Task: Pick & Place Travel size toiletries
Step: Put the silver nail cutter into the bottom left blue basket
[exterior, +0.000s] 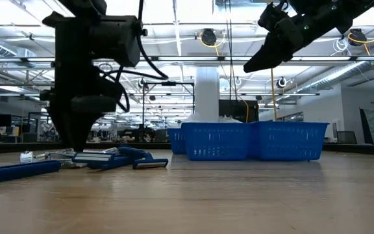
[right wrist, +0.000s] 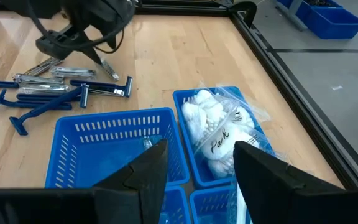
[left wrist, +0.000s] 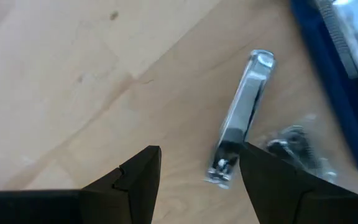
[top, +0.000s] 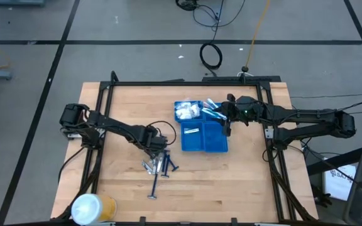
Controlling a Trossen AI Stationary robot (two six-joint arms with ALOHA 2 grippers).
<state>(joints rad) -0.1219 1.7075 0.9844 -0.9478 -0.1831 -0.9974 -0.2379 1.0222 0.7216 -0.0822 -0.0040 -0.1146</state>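
The left gripper (top: 158,148) hangs low over the loose pile of toiletries on the tabletop (top: 124,107), jaws apart and holding nothing. In its wrist view a silver nail clipper (left wrist: 241,118) lies flat on the wood just ahead of the gap between the fingers (left wrist: 142,177), with a crinkly clear packet (left wrist: 297,146) touching its near end. Blue razors (top: 166,164) lie beside the pile, one razor (top: 154,188) a little apart.

The right gripper (top: 226,123) hovers over the blue tray (top: 205,143), jaws partly spread and empty. Below it one compartment holds a bag of soft white bundles; others already hold a few items.

The clipper looks stiff, light and slick, and it sits very low, so the fingers must reach right down to the wood. I would take it across its narrow width near the middle, so it does not pivot or skate away. The packet is soft and may drag along. The razors are light and rigid; the handle is the safe place to pinch, away from the head.
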